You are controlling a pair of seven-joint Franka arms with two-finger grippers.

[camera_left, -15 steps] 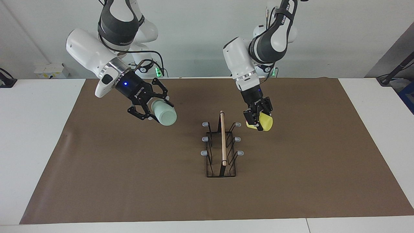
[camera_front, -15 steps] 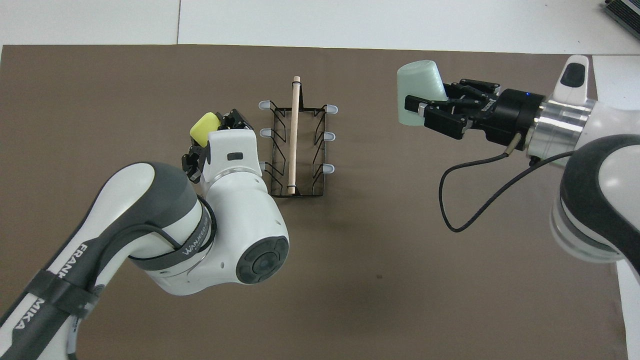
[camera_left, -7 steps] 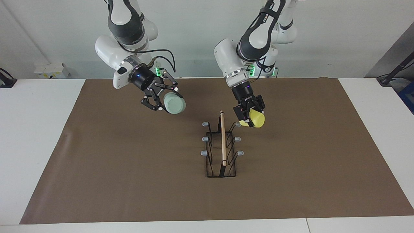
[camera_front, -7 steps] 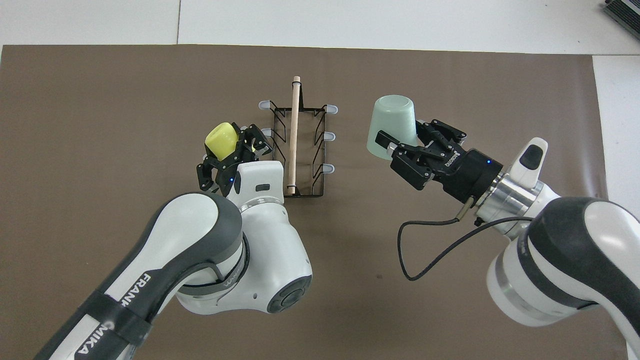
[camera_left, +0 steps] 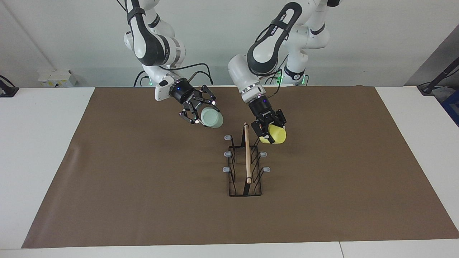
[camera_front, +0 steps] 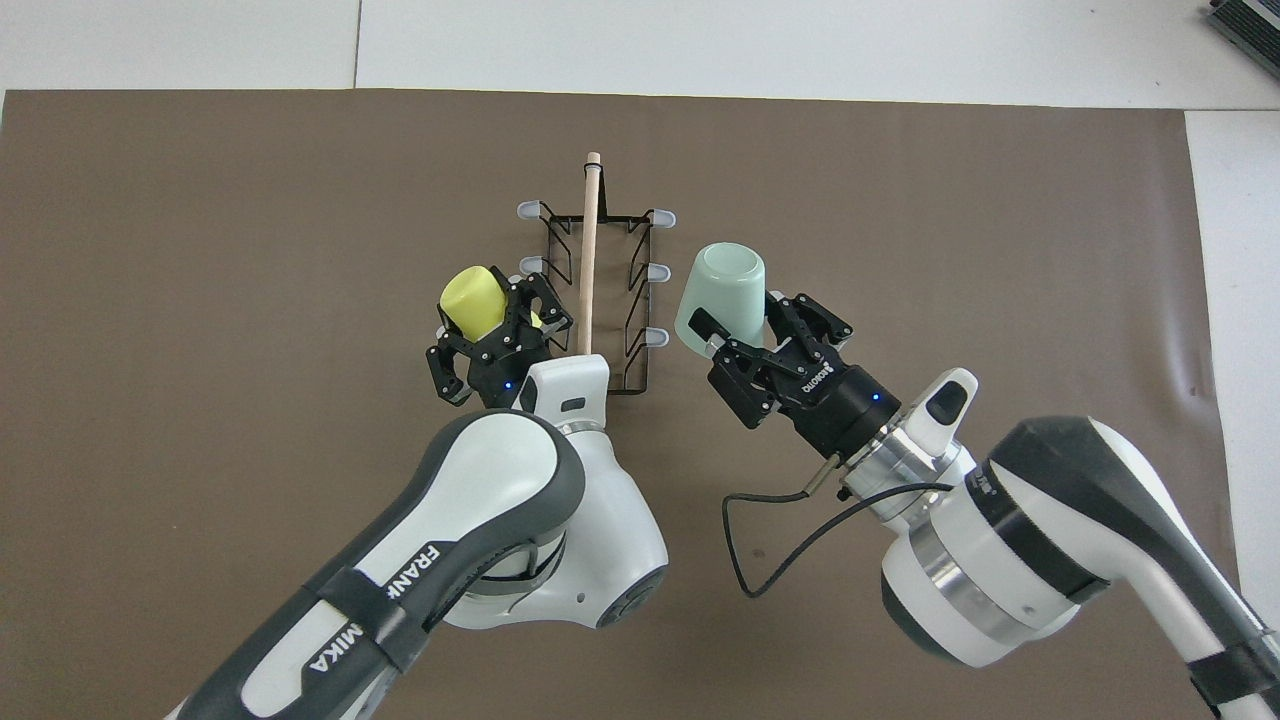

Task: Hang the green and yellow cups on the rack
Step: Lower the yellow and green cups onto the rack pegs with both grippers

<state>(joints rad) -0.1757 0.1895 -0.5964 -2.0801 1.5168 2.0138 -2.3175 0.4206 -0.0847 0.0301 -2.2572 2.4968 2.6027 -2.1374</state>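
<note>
In the facing view, the rack [camera_left: 246, 168] stood on the brown mat [camera_left: 143, 186] near the middle of the table, its wooden rod [camera_left: 247, 154] running along the top. The left gripper [camera_left: 269, 129] was clamped on the yellow cup [camera_left: 275, 134], which hung tilted in the air just beside the rack's end nearest the robots, close to a grey-tipped prong; whether cup and prong touched could not be made out. The right gripper [camera_left: 203, 110] was clamped on the green cup [camera_left: 211, 118], held tilted over the mat, toward the right arm's end of the table and apart from the rack.

In the overhead view, the left gripper [camera_front: 500, 330] held the yellow cup [camera_front: 472, 300] with its closed bottom up, over the prongs on the rack's [camera_front: 596, 290] side toward the left arm. The right gripper [camera_front: 735, 325] held the green cup [camera_front: 720, 290], bottom up too, just beside the prongs on the side toward the right arm.
</note>
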